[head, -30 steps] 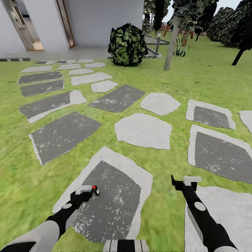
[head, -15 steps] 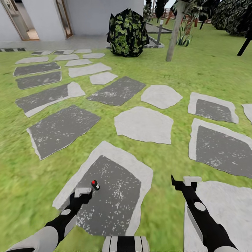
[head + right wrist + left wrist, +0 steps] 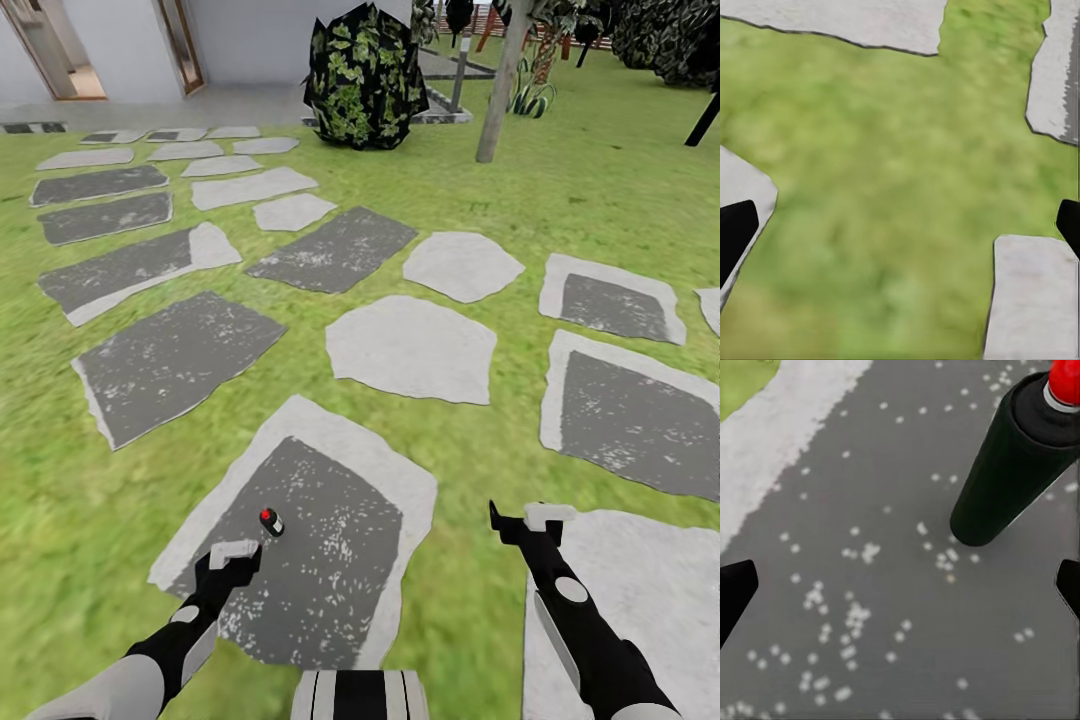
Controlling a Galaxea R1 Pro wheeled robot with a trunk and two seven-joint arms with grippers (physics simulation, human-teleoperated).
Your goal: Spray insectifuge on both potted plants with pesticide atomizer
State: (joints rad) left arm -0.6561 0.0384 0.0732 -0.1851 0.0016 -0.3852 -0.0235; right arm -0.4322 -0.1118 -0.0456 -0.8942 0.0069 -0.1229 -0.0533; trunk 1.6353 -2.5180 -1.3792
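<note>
While the whole scene has slid down a little in the head view, which is the camera moving, the left gripper (image 3: 232, 556) has dropped back from the pesticide atomizer (image 3: 271, 521): a second ago the red cap sat right beside its fingertips, and now there is a clear gap of stone between them. The bottle stands on the dark grey stepping stone (image 3: 300, 560), near the gripper but apart from it, so I'd judge the pickup is not yet made and the arm is lining up again. Its jaws are spread wide, the atomizer (image 3: 1012, 465) standing ahead of them and off to one side. The right gripper (image 3: 535, 520) hangs over the lawn (image 3: 900, 187), also wide and empty. Only the black fingertip edges show in either wrist view, and the bottle's label can't be made out.
</note>
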